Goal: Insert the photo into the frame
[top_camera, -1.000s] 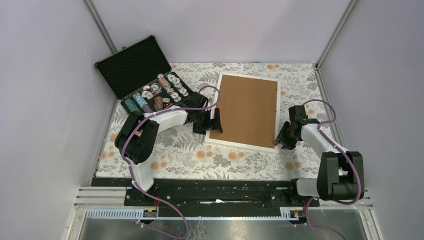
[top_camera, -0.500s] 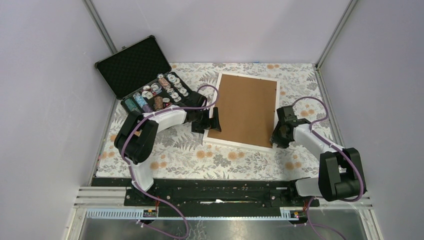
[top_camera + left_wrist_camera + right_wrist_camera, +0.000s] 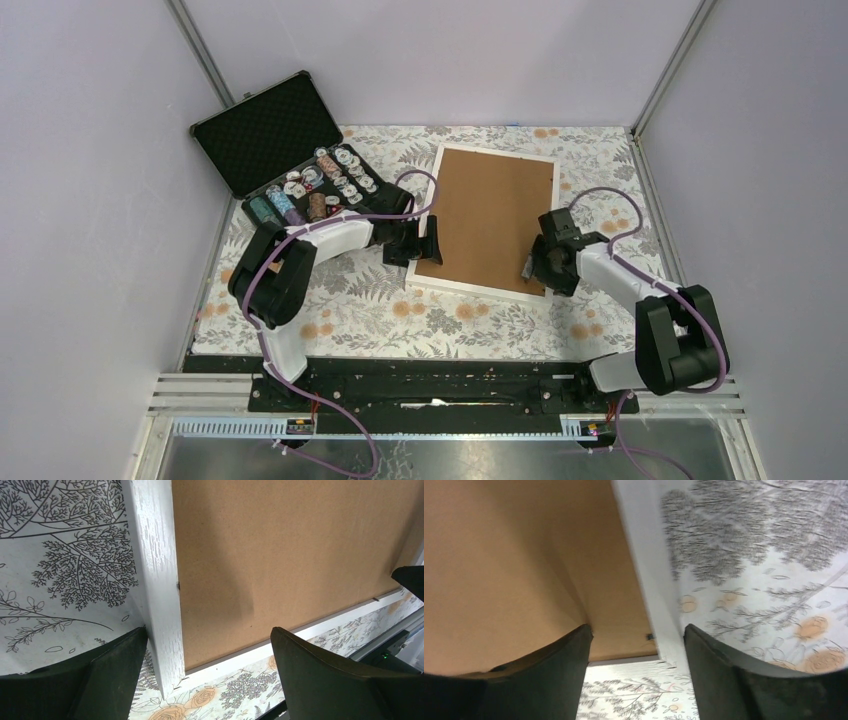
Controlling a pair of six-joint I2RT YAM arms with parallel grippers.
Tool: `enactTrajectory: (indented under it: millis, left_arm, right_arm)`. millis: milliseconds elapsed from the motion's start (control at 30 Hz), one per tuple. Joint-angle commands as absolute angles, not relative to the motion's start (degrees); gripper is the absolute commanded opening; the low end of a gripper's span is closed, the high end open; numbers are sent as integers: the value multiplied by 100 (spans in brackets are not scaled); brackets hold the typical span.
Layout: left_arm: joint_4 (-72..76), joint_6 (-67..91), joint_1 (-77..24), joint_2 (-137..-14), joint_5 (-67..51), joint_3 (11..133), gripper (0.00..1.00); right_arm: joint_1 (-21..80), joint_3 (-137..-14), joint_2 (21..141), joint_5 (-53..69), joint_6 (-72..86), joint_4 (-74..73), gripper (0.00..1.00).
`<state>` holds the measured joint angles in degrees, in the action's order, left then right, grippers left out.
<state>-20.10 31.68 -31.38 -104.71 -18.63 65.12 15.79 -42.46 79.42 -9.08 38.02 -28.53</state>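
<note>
While the left claw [image 3: 207,640] and right claw [image 3: 636,632] gape astride the frame [image 3: 470,288], floral cloth [image 3: 400,320] meets lilac walls [image 3: 450,60].

The right gripper [image 3: 638,630] stands with its two dark fingers [image 3: 544,680] apart. Between them runs one white side of the frame [image 3: 644,555], from the top down to a corner. The left finger is over the brown backing board [image 3: 514,555] inside the frame. The right finger is over the surface [image 3: 764,570], which has a grey leaf and orange flower pattern.
</note>
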Motion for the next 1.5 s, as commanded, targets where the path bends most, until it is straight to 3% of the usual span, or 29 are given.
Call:
enactTrajectory:
  millis: [0, 67, 200, 300, 433, 633, 800, 1033, 1167, 1300, 1467]
  left_arm:
    - [-2229, 2708, -3184, -10186, -1681, 6707, 99]
    - [-2327, 2472, -3161, -9968, -1419, 6776, 99]
    - [-2524, 1999, -3154, -9274, -461, 6846, 99]
    - [-2560, 2091, -3162, -8668, -238, 6704, 99]
    - [-2509, 2977, -3383, -7840, -1129, 6170, 99]
    - [-1936, 4712, -4415, -7045, -680, 4983, 98]
    - [-1289, 5520, -4904, -7270, -372, 4424, 98]
    - [-1071, 5260, -4895, -8319, -378, 4712, 97]
    - [-1200, 4830, -4678, -8856, -266, 5004, 98]
    - [-1185, 4652, -4247, -9261, -411, 5207, 98]
    - [-1317, 4496, -3717, -9835, -363, 5790, 98]
  right_arm:
    - [1718, -5053, 8020, -457, 2996, -2809, 87]
    - [1382, -5546, 8182, -466, 2606, -3023, 97]
    - [514, -6114, 8749, 545, 2305, -2554, 99]
    - [332, -6908, 9595, 528, 2129, -2581, 96]
    - [216, -7733, 10599, 490, 1984, -2638, 89]
    - [-131, -8402, 11421, 220, 1963, -2568, 73]
    - [-349, -8761, 11947, 320, 1886, -2721, 58]
    - [-509, -7584, 11341, -143, 2058, -2561, 45]
    - [-510, -6838, 10979, 261, 2213, -2483, 23]
    - [-510, -5922, 10390, 611, 2492, -2367, 9]
    - [-336, -4046, 8711, 1602, 3316, -1962, 9]
